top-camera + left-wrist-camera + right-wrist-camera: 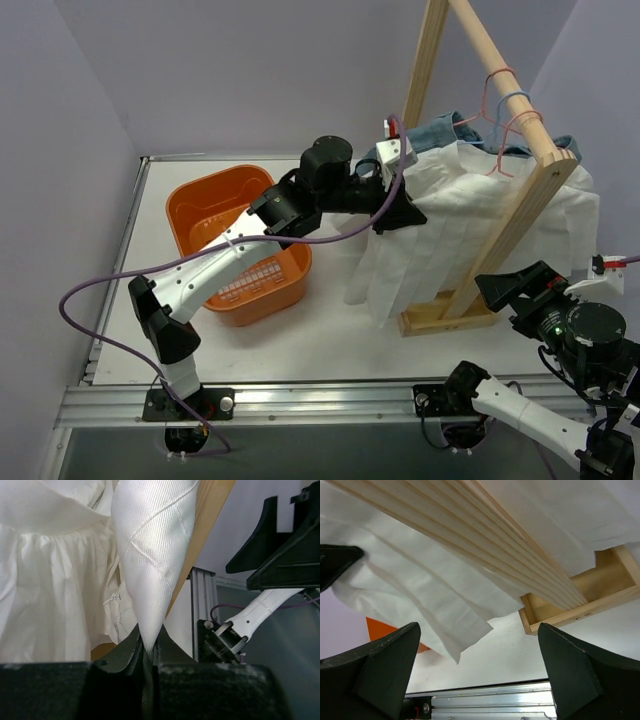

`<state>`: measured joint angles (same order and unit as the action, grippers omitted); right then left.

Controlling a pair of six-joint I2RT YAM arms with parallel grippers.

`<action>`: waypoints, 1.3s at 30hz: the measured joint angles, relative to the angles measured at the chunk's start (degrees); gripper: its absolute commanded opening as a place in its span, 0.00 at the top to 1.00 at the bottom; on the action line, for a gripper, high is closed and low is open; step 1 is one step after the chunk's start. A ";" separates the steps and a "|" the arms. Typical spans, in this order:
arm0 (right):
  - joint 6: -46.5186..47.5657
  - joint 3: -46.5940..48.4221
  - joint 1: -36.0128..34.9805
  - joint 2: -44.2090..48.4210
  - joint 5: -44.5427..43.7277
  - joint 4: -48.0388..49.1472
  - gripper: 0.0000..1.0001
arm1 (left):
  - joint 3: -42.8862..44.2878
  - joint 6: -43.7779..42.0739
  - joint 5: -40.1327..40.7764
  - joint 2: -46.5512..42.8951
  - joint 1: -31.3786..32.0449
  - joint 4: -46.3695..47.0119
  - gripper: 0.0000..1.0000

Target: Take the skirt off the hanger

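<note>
One white skirt [455, 225], one denim garment [438, 130], three hangers [488, 92], one rack [517, 222], one basket [181, 214].

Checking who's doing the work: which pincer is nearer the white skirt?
Left. The left pincer is clamped on a fold of the white skirt; the right pincer is open, off the cloth, beside the wooden rack.

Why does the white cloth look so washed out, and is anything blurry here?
Left wrist view: the skirt glares almost pure white at upper left, and the near jaws are a dark blur. Right wrist view: the wooden rack is crisp, the jaws mere silhouettes. Top view: light even, shadows soft.
</note>
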<state>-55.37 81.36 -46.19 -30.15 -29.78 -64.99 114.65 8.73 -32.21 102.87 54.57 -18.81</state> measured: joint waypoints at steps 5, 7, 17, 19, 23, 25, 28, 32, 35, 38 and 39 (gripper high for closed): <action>-0.02 -1.73 0.00 0.74 -0.02 0.09 0.00 | -0.83 7.13 -3.91 -1.97 -2.73 3.74 0.98; 0.07 -2.19 0.00 0.98 -0.11 0.07 0.00 | -2.16 10.27 -5.44 -3.13 -4.63 6.32 0.98; 2.91 -2.21 -0.02 0.15 -1.40 0.02 0.00 | -18.03 18.36 -10.95 -17.97 -9.29 15.17 0.98; 3.58 -2.21 -0.04 -0.24 -1.33 0.17 0.00 | -21.86 18.29 -11.61 -21.77 -9.73 15.17 0.98; 5.90 -2.19 -0.94 0.70 -0.22 2.01 0.00 | -26.82 17.42 -11.78 -27.82 -10.95 12.96 0.98; 7.32 -2.16 -1.75 1.97 0.96 3.28 0.03 | -29.20 16.31 -11.41 -30.75 -11.32 10.73 0.98; 8.85 -0.66 -2.45 1.73 1.95 3.17 0.04 | -32.59 14.27 -9.79 -34.71 -11.54 6.05 0.98; 11.52 0.11 -2.54 -4.00 4.85 2.86 0.04 | -36.37 11.76 -6.49 -38.05 -12.07 -0.94 0.98; 13.62 -1.60 -2.49 -10.78 8.22 4.55 0.04 | -39.06 10.62 -3.37 -38.99 -12.44 -5.25 0.98; 15.10 -3.89 -2.19 -14.53 10.93 6.84 0.05 | -40.85 9.46 0.28 -39.21 -12.68 -10.47 0.98; 15.41 -4.13 -2.19 -14.78 11.61 7.65 0.05 | -41.27 8.92 1.44 -39.28 -12.70 -12.28 0.98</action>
<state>-39.97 77.23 -48.38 -44.93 -18.17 -57.34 73.38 17.65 -30.76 63.59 41.87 -31.09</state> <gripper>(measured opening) 0.952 0.117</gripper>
